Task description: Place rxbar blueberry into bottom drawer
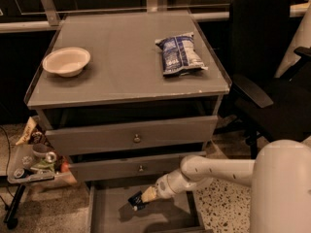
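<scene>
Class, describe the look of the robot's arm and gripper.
The arm is a smooth white rounded tube, widening to a bulky white shell. The gripper, over the bottom drawer, is tan. No cables show.

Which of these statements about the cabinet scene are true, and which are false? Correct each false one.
1. The bottom drawer is pulled open. True.
2. The gripper hangs over the cabinet top. False: it is low down, over the open bottom drawer, shut on the rxbar blueberry.
3. A blue-and-white chip bag lies on the cabinet top. True.
4. The bowl sits inside the bottom drawer. False: it stands on the cabinet top, apart from the chip bag.
</scene>
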You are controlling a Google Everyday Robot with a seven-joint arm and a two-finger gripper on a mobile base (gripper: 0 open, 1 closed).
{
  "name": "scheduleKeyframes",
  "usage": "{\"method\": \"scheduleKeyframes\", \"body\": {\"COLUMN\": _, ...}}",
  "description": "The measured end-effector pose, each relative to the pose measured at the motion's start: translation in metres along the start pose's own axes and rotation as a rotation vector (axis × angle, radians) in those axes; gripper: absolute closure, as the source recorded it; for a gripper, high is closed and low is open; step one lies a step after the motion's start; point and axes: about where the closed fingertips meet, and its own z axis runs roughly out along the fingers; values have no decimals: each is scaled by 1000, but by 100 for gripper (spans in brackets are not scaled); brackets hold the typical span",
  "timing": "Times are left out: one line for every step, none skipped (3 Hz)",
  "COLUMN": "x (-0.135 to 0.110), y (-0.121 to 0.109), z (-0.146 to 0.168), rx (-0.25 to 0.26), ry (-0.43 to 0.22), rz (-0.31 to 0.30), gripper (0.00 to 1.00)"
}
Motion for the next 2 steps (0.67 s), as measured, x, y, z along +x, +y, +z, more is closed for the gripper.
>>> {"method": "scheduleKeyframes", "body": {"x": -10, "y": -31, "z": 20, "rx": -20, "ry": -40, "rz": 42, "gripper": 100}}
{"method": "scheduleKeyframes", "body": {"x": -15, "y": -57, "z": 38, "rx": -37, "ry": -70, "rz": 79, "gripper": 100}}
